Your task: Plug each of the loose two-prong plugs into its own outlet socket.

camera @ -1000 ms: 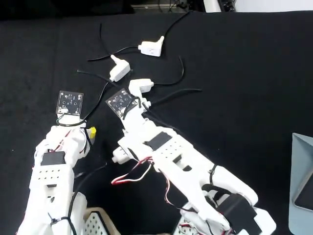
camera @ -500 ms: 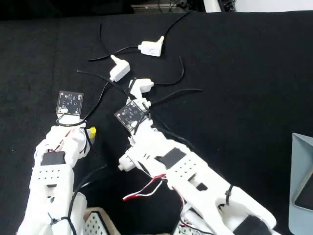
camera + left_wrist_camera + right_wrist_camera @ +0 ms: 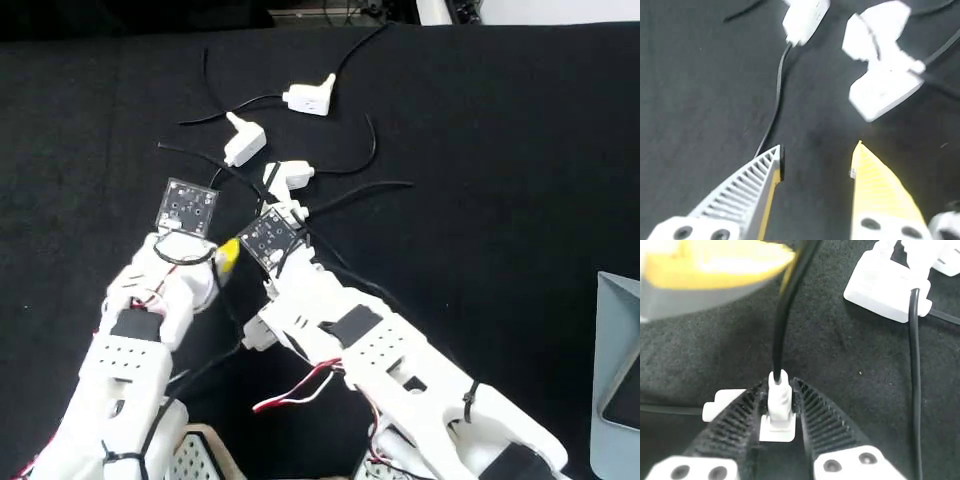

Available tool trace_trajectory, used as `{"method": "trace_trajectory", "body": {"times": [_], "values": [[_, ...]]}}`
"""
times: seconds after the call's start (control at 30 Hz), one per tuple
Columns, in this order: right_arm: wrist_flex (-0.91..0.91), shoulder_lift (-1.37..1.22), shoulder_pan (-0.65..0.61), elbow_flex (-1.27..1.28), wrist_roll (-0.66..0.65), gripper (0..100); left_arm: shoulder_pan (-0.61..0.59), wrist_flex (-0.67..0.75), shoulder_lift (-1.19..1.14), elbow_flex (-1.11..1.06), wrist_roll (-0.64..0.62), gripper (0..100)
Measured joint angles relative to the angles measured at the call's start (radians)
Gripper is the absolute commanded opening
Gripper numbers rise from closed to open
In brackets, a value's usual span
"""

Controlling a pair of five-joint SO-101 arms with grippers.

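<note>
No legible print anywhere. Marks on the wrist circuit boards [image 3: 190, 208] are too small to read.

R gripper [image 3: 778, 385]: black fingers [image 3: 817, 422] pinch a small white plug [image 3: 778, 412] by its sides. The plug sits low on the counter [image 3: 500, 150], w/ its black cord [image 3: 785, 325] running straight out ahead. A white tab [image 3: 722, 404] lies just beside one finger.

L gripper [image 3: 818, 148]: fingers spread, nothing btwn them, above bare cloth. Its yellow finger [image 3: 228, 255] is right next to the R arm's wrist, so it's tight there.

Other cord ends, all a bit left of the middle of the counter:
- white block [image 3: 288, 177] just ahead of both grippers, w/ a second white piece touching it in the L wrist view
- angled plug [image 3: 243, 143] a bit farther out
- socket block [image 3: 310, 98] farthest, near the back edge

Black cords loop btwn and around these and cross the path ahead of the grippers.

The right half of the counter is open cloth. A grey bin [image 3: 612, 330] at the right edge holds a dark flat thing [image 3: 625, 395].
</note>
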State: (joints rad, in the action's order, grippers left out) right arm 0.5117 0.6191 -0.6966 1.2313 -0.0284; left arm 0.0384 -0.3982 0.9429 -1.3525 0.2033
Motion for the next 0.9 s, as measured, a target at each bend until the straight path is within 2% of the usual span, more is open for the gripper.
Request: {"method": "trace_trajectory", "body": {"times": [0.13,0.4,0.67,0.9], "values": [[0.000,0.002,0.000,0.002,0.000,1.2,0.078,0.052,0.000,0.000,-0.060,23],[0.049,0.018,0.000,0.000,0.000,1.5,0.193,0.063,0.029,-0.046,-0.075,23],[0.078,0.018,0.000,-0.012,0.000,1.6,0.210,0.063,0.319,-0.219,-0.075,23],[0.216,0.018,0.000,-0.075,0.000,1.6,0.278,-0.161,0.591,-0.241,-0.075,23]]}}
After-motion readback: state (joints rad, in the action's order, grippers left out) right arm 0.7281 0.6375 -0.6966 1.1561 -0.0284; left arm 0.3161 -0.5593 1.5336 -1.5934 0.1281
